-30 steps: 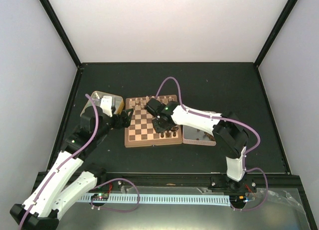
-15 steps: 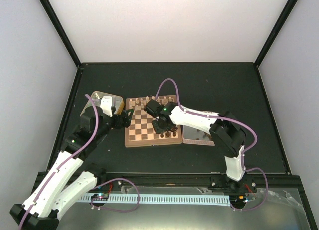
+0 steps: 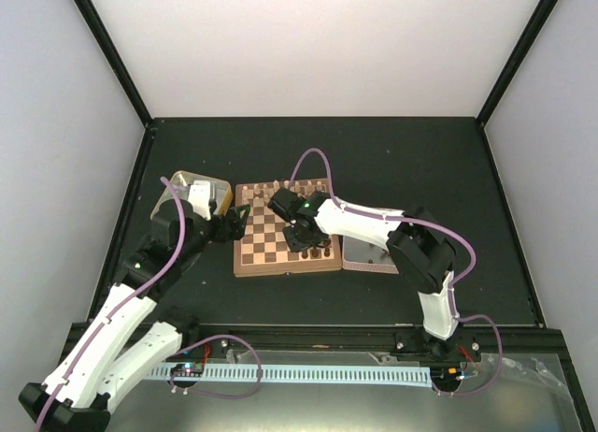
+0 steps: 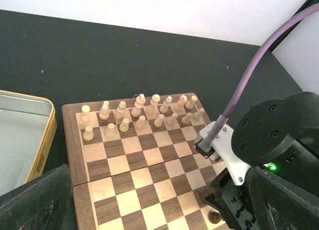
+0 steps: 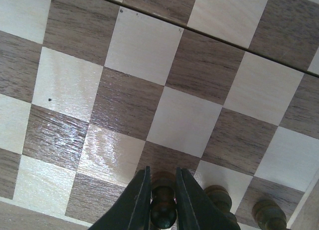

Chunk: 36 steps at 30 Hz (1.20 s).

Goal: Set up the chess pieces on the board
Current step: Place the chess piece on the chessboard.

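R fingers flank dark piece on board

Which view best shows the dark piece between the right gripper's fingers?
The right wrist view: the dark piece shows close up between the right gripper's fingers, against the board. In the top external view the gripper covers it; in the left wrist view it cannot be picked out surely.

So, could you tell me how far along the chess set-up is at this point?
Done: the pale pieces fill two rows at the far edge of the board, and a few dark pieces stand by its near edge. In hand: the right gripper has its jaws around another dark piece on the board. Left: most of the near two rows look bare.
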Motion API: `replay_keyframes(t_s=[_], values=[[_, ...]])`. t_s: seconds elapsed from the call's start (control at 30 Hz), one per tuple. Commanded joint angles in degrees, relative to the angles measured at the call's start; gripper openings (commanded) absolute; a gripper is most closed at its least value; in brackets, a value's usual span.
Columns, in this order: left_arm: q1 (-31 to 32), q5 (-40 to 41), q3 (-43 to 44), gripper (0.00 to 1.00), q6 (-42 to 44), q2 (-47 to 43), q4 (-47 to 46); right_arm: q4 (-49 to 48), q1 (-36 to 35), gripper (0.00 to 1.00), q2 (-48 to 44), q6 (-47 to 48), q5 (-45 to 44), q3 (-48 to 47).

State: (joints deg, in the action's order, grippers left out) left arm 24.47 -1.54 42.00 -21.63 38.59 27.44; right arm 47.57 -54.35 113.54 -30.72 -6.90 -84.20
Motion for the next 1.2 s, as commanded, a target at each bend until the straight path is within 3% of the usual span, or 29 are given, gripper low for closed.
replay_keyframes(t_s=[0.0, 0.3, 0.6, 0.8, 1.17], values=[[0.0, 0.8, -0.3, 0.99, 0.1, -0.8, 0.0, -0.5, -0.3, 0.16, 0.6, 0.3, -0.9, -1.5], [0.0, 1.0, -0.4, 0.99, 0.1, -0.9, 0.2, -0.3, -0.3, 0.16, 0.7, 0.2, -1.5, -2.1], [0.0, 0.9, -0.3, 0.99, 0.1, -1.0, 0.3, 0.4, -0.3, 0.25, 0.3, 0.1, -2.1, -3.7], [-0.1, 1.0, 0.0, 0.99, 0.1, -1.2, 0.3, -1.1, 0.5, 0.25, -4.9, -1.8, -4.7, -2.9], [0.0, -0.6, 0.3, 0.99, 1.0, -0.4, -0.5, -5.3, 12.7, 0.31, -23.6, -6.8, -8.8, 16.2]])
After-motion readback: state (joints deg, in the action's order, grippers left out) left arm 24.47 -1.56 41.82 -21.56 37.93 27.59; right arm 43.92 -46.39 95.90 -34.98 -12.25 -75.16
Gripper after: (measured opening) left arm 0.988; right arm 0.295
